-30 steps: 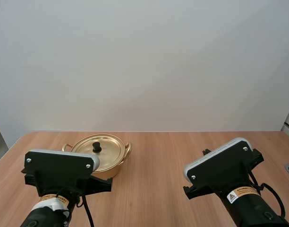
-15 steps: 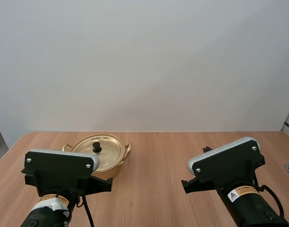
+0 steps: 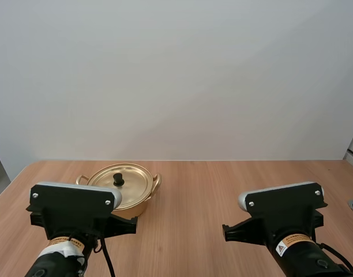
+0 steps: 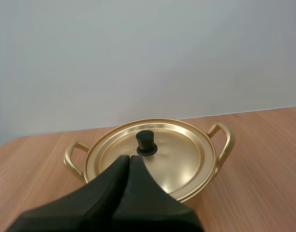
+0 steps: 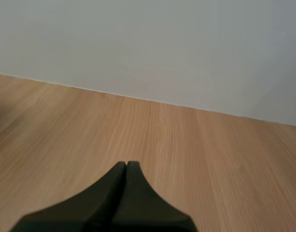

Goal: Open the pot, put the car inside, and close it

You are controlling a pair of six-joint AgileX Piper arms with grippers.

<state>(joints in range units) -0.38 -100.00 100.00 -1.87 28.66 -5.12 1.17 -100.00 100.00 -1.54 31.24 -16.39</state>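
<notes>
the pot (image 3: 139, 206) and its lid (image 4: 183, 159) are gold-coloured metal, smooth and glossy, with soft reflections. the lid's knob (image 4: 145, 141) looks like smooth black plastic. the table (image 5: 196, 145) is light, matt wood with fine straight grain. the left gripper (image 4: 129, 159) and right gripper (image 5: 126, 165) look like matt black plastic.

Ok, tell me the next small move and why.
Probably open the left tool and ease it toward the knob: the lid sits closed on the pot, and that tool, shut on nothing, points at the knob.
</notes>
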